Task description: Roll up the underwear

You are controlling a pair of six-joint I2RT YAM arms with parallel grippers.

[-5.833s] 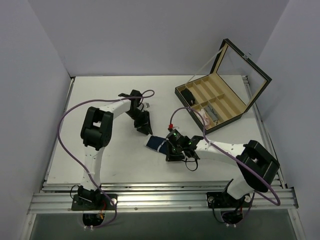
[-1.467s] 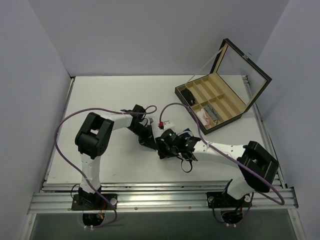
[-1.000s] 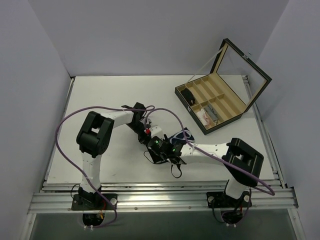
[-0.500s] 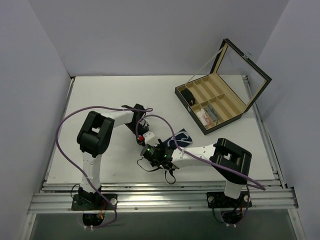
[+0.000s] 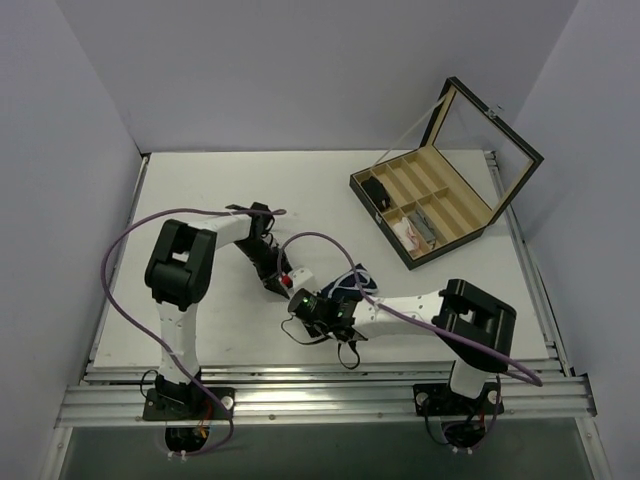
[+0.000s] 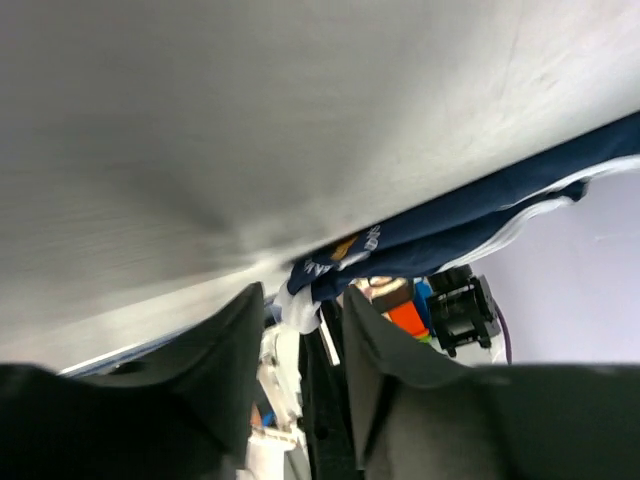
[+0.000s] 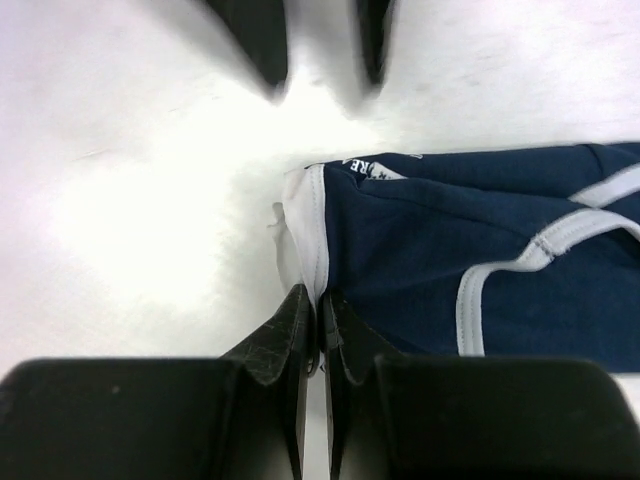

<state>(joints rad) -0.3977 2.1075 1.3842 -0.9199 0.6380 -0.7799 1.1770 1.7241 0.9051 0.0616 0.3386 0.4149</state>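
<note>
The underwear (image 5: 352,283) is a dark navy garment with white trim, lying on the white table just right of centre. In the right wrist view the underwear (image 7: 450,230) spreads out to the right, and my right gripper (image 7: 322,298) is shut on its white waistband edge. From above, the right gripper (image 5: 312,312) sits at the garment's near left end. My left gripper (image 5: 275,283) stands just left of it, jaws apart. In the left wrist view the underwear (image 6: 450,225) has its white corner hanging just beyond the left gripper (image 6: 303,295), untouched by either finger.
A wooden divided box (image 5: 425,205) with its glass lid (image 5: 490,130) raised stands at the back right. It holds a white-and-pink bundle (image 5: 410,232) and a small black item (image 5: 377,190). Purple cables loop over both arms. Grey walls close in on three sides.
My left gripper has opened, let go of the underwear's corner and drawn back to the left. My right gripper has closed on the white waistband edge.
</note>
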